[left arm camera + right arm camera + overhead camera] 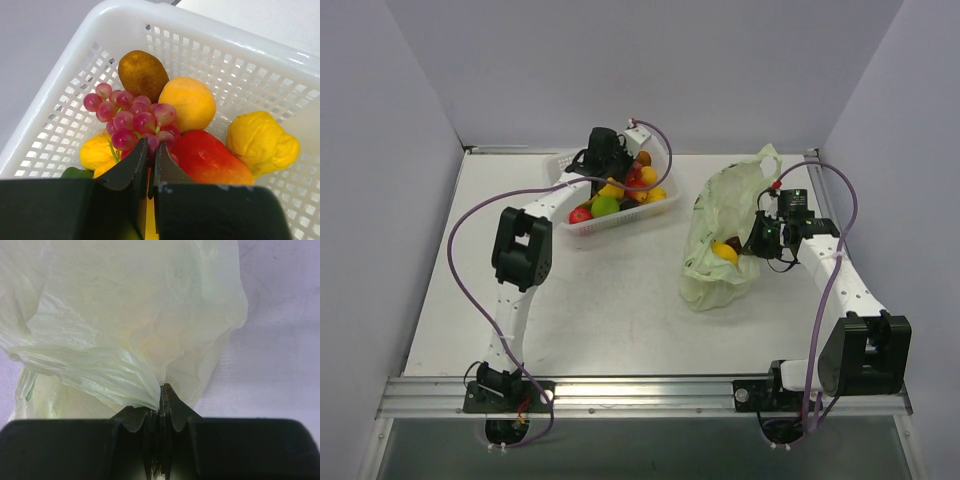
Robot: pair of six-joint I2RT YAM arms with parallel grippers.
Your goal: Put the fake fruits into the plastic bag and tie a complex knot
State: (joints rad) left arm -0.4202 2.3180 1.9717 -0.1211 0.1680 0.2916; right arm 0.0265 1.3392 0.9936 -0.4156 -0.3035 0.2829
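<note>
The fake fruits (pixel 618 197) lie in a white perforated basket (pixel 582 227) at the back. In the left wrist view I see a purple grape bunch (pixel 131 116), a brown kiwi (pixel 143 73), an orange fruit (pixel 188 102), a red fruit (pixel 210 159) and a yellow fruit (pixel 261 141). My left gripper (pixel 151 148) is down in the basket, shut on the near end of the grape bunch. The pale-green plastic bag (pixel 724 232) lies right of centre with a yellow fruit (pixel 725 252) showing at its opening. My right gripper (pixel 163 390) is shut on a bunched edge of the bag (pixel 125 335).
The basket's walls (pixel 240 65) enclose the left gripper on all sides. Purple cables loop over both arms. Grey walls close in the table on the left, back and right. A metal rail (pixel 640 395) runs along the near edge.
</note>
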